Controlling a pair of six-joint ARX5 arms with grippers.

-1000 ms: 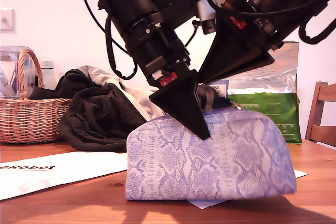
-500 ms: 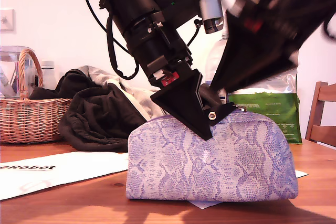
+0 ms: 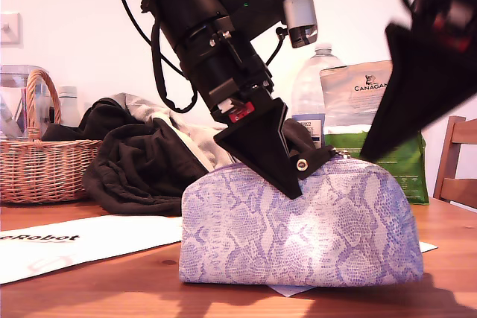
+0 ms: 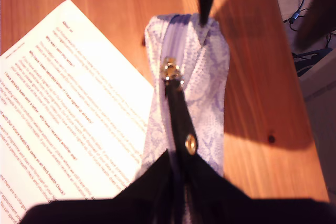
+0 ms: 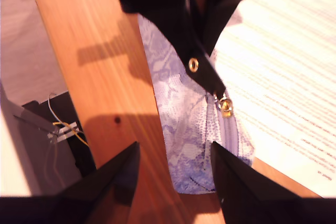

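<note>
1. The pouch (image 3: 298, 221) is pale lilac with a snakeskin print and a domed top. It stands upright on its long edge on the wooden table (image 3: 89, 288).
2. A lilac zipper (image 4: 176, 38) runs along the pouch's top ridge. A gold pull (image 4: 170, 72) sits on it, and from the pull hangs a black strap (image 4: 178, 111) with a gold rivet (image 4: 191, 142).
3. A printed sheet (image 4: 63, 119) lies flat beside the pouch, with one corner under it.
4. My first gripper (image 3: 289, 182) comes down at a slant onto the pouch's top, entering from the exterior view's upper left. Its fingers are pressed together and pinch the black strap, and the rivet shows just beyond their tips.
5. My second gripper (image 5: 174, 153) hangs above the pouch's end at the exterior view's right, clear of the fabric and tilted toward it. Its fingers are spread apart and nothing lies between them. In the exterior view it is blurred.
6. Behind the pouch stand dark clothes (image 3: 141, 161), a wicker basket (image 3: 41, 169) and a green bag (image 3: 391, 158).
</note>
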